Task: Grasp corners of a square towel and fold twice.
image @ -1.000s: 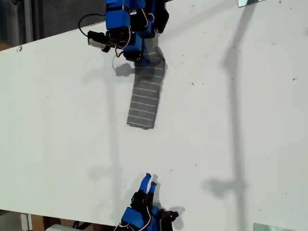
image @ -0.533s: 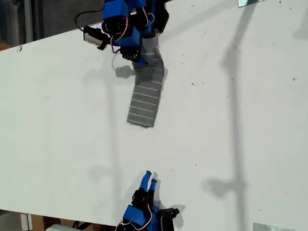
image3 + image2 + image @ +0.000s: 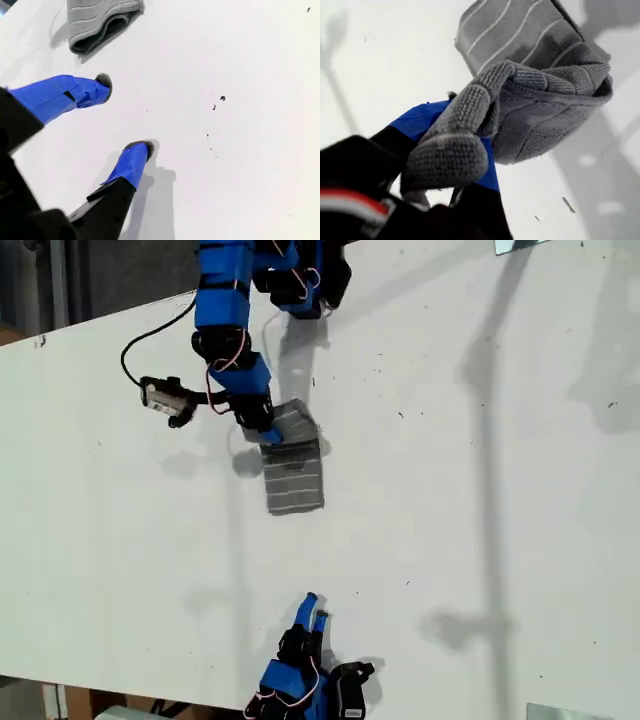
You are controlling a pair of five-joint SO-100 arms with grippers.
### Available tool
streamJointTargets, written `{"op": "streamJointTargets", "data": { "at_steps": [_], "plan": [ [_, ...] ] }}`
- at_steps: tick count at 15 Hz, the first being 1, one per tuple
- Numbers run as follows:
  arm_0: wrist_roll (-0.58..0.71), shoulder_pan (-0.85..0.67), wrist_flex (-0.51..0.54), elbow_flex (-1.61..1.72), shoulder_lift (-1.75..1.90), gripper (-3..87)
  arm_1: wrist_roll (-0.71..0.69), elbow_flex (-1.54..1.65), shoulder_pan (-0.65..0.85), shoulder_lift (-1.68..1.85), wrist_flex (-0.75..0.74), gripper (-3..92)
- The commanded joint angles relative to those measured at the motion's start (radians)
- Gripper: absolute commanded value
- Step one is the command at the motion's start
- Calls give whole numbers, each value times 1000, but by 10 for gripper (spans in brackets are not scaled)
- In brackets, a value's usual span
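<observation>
The towel (image 3: 293, 472) lies on the white table (image 3: 480, 490) as a short grey striped strip, its far end lifted and doubled back over the rest. My first gripper (image 3: 264, 430) is shut on that lifted end. In the first wrist view the towel (image 3: 540, 95) is bunched between the blue fingers (image 3: 420, 120), and I cannot tell the corners apart in the bunch. My second gripper (image 3: 311, 610) stands open near the exterior view's bottom edge, well short of the cloth. Its fingertips (image 3: 102, 82) hold nothing, with the towel's folded edge (image 3: 100, 22) ahead of them.
The first arm's wrist camera (image 3: 163, 398) and its black cable stick out toward the exterior view's left. Metal plates sit at the exterior view's top right (image 3: 520, 245) and bottom right (image 3: 565, 712). The table's back edge runs along the exterior view's upper left.
My first gripper has carried the towel's far end toward the exterior view's bottom, over the near half. The strip now looks about half as long. The second gripper has barely moved.
</observation>
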Motion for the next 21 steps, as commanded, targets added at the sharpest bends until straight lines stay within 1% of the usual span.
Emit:
{"op": "streamJointTargets", "data": {
  "at_steps": [1, 2, 4, 5, 8, 9, 10, 11, 12, 16, 18, 19, 20, 21],
  "plan": [
    [5, -17, -11, 0, 6, 209, -34, -400, -5, -359, 71, -1],
    [5, -18, -14, 5, 6, 209, -48, -598, -12, -554, 135, -1],
    [6, -18, -14, 12, 6, 209, -114, -854, -21, -813, 143, -1],
    [8, -18, -14, 15, 6, 209, -138, -923, -18, -884, 140, -1],
    [12, -26, -14, 20, 6, 209, -170, -936, 2, -936, 100, -1],
    [15, -31, -14, 23, 6, 209, -175, -936, 8, -937, 97, 67],
    [17, -32, -17, 26, 6, 209, -187, -936, 12, -931, 91, 187],
    [20, -35, -23, 32, 6, 209, -202, -937, 23, -910, 84, 259],
    [21, -38, -28, 35, 6, 209, -222, -939, 37, -876, 81, 306],
    [31, -48, -34, 38, 6, 209, -287, -942, 77, -769, 69, 319],
    [38, -54, -34, 40, 6, 209, -356, -942, 63, -716, 37, 322],
    [40, -54, -35, 40, 6, 209, -359, -920, 57, -670, 49, 319],
    [41, -54, -35, 40, 6, 209, -324, -836, 71, -597, 72, 313],
    [46, -55, -35, 40, 6, 209, -261, -669, 104, -483, 80, 306]
  ]
}}
